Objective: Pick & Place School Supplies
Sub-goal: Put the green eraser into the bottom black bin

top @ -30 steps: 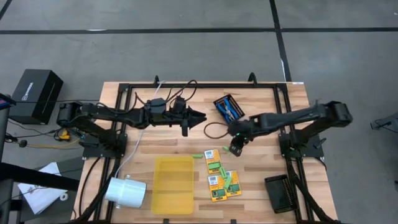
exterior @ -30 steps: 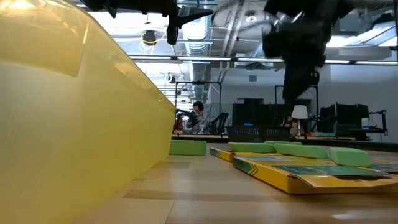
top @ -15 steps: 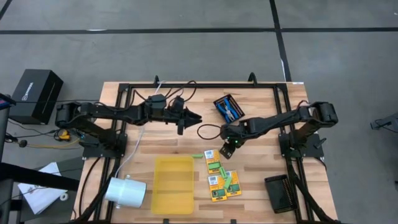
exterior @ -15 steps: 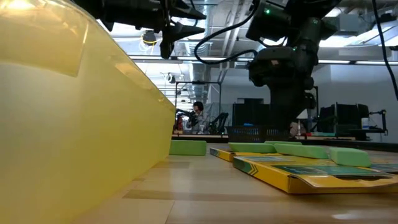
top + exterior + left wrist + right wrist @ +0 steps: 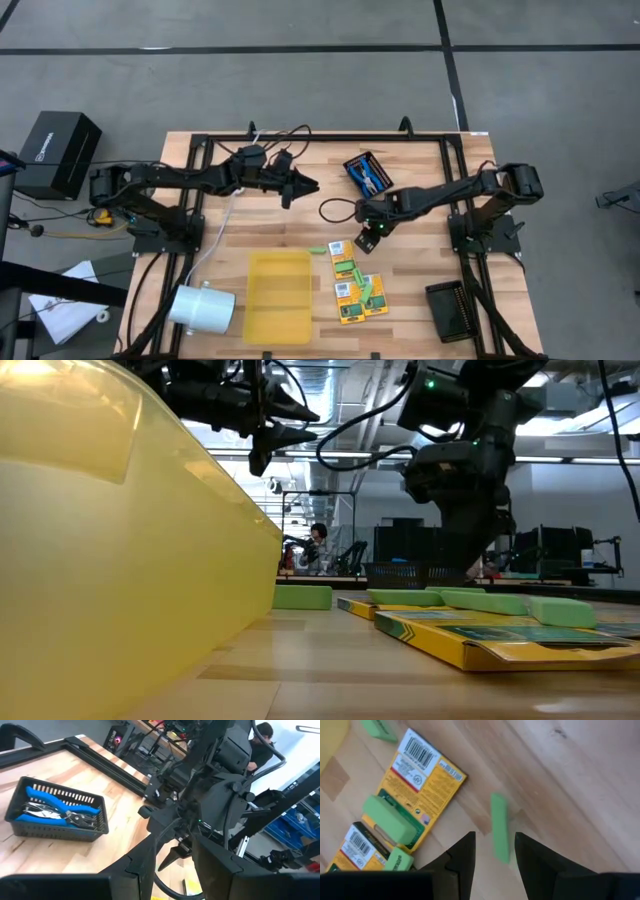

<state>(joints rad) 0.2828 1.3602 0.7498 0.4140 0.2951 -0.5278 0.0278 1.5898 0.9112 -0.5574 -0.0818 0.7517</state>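
Observation:
My right gripper point(image 5: 367, 240) is open and low over the table, its two fingers on either side of a short green stick point(image 5: 500, 827) that lies flat on the wood; the fingers do not touch it. Yellow-and-green boxes point(image 5: 347, 270) lie just toward the near edge, some with green sticks on top point(image 5: 387, 817). Another green stick point(image 5: 318, 249) lies beside the top box. Blue-handled tools point(image 5: 55, 807) lie in a black mesh tray point(image 5: 368, 172) at the far middle. My left gripper point(image 5: 300, 186) is open and empty, raised left of that tray.
A flat yellow tray point(image 5: 278, 296) lies at the near middle and fills the left of the low view point(image 5: 120, 560). A white cylinder point(image 5: 200, 305) lies at the near left. An empty black mesh tray point(image 5: 455, 310) stands at the near right. A cable point(image 5: 335, 210) loops beside the right gripper.
My right gripper has moved toward the table's left edge and down, onto the loose green stick beside the boxes. My left gripper has drawn back toward the table's left edge. The supplies have not moved.

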